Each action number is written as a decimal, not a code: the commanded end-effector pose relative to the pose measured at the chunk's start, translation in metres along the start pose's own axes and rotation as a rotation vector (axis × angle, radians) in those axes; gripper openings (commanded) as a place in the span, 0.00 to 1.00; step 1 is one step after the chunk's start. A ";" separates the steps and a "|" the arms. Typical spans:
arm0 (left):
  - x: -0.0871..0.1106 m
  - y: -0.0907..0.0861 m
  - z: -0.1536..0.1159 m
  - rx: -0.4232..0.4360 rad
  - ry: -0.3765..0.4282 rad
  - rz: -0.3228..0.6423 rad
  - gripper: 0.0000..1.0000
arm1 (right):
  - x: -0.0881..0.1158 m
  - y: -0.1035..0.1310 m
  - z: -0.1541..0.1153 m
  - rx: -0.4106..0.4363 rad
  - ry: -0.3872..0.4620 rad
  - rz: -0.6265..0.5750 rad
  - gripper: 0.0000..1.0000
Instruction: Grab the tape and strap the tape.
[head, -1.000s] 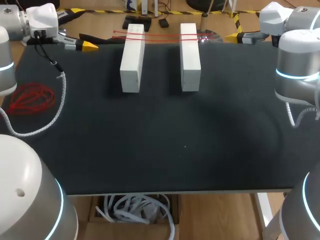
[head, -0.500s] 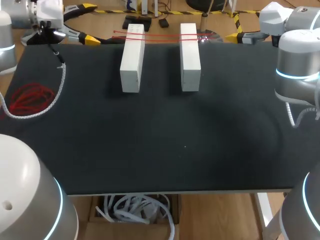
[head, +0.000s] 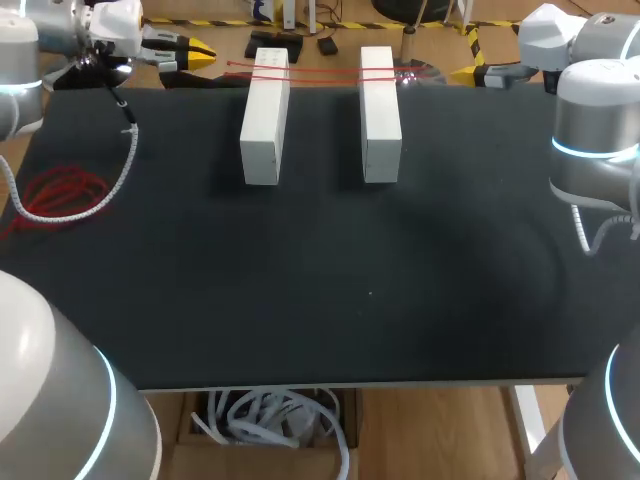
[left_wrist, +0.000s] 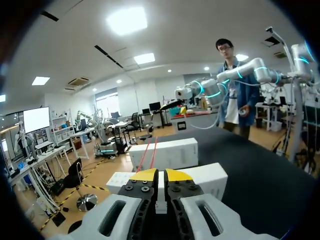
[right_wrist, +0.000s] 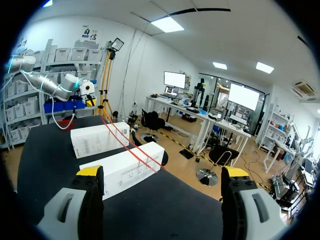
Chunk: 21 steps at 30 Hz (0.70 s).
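Tape (head: 320, 70) lies untouched across the white blocks (head: 264, 115). Left gripper (head: 200, 48), jaws clenched on nothing, has slid toward the tape's end. Right gripper (right_wrist: 162, 172) is parked with jaws released, so the grab looks still pending.

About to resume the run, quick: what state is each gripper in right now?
Left gripper: closed, nothing visible between its yellow tips.
Right gripper: open wide, holding nothing.
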<state>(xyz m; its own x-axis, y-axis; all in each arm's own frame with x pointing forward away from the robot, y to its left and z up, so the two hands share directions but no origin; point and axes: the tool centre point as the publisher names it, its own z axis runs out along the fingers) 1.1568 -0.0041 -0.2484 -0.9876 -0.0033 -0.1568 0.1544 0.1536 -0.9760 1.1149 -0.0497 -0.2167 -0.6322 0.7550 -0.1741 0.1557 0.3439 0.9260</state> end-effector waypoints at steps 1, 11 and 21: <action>-0.010 0.013 0.005 0.040 0.185 -0.007 0.24 | 0.000 0.000 0.000 0.000 0.000 0.000 1.00; -0.019 0.027 0.011 0.043 0.204 -0.019 0.24 | 0.000 0.000 0.000 0.000 0.000 0.000 1.00; -0.021 0.036 0.017 0.051 0.211 -0.036 0.27 | 0.000 0.000 0.000 0.000 0.000 0.000 1.00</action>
<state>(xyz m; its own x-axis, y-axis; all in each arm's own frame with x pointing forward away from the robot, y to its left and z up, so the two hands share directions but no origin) 1.1737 -0.0158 -0.2755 -0.9926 -0.0011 -0.1212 0.1200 0.1329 -0.9838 1.1149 -0.0497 -0.2168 -0.6322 0.7550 -0.1741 0.1556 0.3439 0.9260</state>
